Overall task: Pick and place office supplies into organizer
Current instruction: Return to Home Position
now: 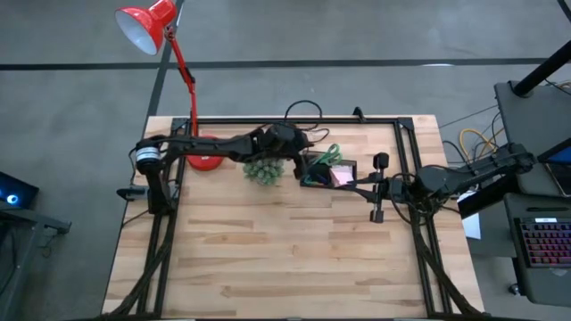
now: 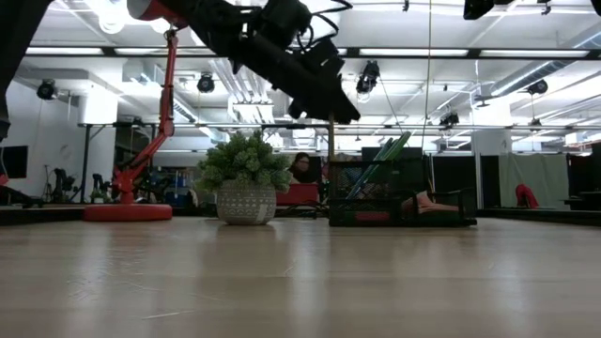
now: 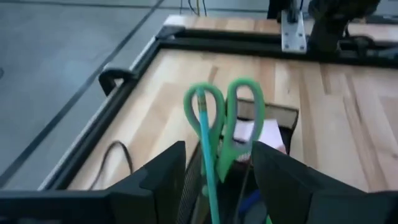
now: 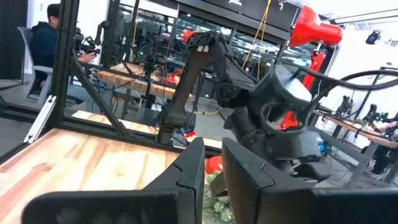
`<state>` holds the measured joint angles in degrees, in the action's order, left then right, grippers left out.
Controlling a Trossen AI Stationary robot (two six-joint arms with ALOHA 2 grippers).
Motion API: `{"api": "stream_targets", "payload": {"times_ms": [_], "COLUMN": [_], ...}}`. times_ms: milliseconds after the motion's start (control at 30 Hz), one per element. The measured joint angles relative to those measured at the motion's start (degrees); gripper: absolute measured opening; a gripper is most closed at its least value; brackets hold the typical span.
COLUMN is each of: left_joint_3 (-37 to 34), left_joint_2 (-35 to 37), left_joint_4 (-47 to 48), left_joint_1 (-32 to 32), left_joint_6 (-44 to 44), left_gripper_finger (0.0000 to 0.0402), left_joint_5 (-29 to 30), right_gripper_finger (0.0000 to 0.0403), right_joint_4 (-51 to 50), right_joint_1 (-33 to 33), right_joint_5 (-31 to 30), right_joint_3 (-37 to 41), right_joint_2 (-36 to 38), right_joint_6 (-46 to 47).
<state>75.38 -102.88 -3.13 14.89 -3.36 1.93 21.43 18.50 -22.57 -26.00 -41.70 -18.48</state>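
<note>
1. Wooden table (image 1: 268,259) is occupied by the organizer (image 1: 326,171), with scissors (image 3: 242,99) stowed inside.
2. Left gripper (image 3: 219,149) is held part open and empty above the organizer; homing is judged due, and a lift clear of the scissors is needed.
3. Right gripper (image 4: 212,144) is seen narrow beside the organizer.

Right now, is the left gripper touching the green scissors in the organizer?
Apart. The low view shows open background between the left gripper and the green scissors.

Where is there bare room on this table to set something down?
Bare: the light wooden table stretch inside the black frame, away from the red lamp base. Crowded: the row of that base, round green plant and black organizer box, left tool above it, right tool beside.
</note>
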Motion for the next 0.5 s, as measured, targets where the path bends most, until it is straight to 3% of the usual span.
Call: {"api": "stream_targets", "payload": {"times_ms": [100, 300, 500], "left_joint_3": [1.9, 3.9, 2.2], "left_joint_2": [0.7, 3.1, 7.5], "left_joint_4": [-0.2, -0.6, -1.4], "left_joint_1": [-0.2, -3.1, -9.9], "left_joint_6": [-0.2, -2.0, -7.5], "left_gripper_finger": [0.0172, 0.0149, 0.0056], "left_joint_5": [-1.8, -15.7, -13.8], "right_gripper_finger": [0.0047, 0.0047, 0.0047], "right_joint_4": [0.0, -0.1, -0.1], "right_joint_1": [0.0, 0.0, 0.0], "right_joint_5": [0.0, 0.0, 0.0], "right_joint_3": [0.0, 0.0, 0.0], "right_joint_2": [0.0, 0.0, 0.0], "right_joint_6": [0.0, 0.0, 0.3]}}
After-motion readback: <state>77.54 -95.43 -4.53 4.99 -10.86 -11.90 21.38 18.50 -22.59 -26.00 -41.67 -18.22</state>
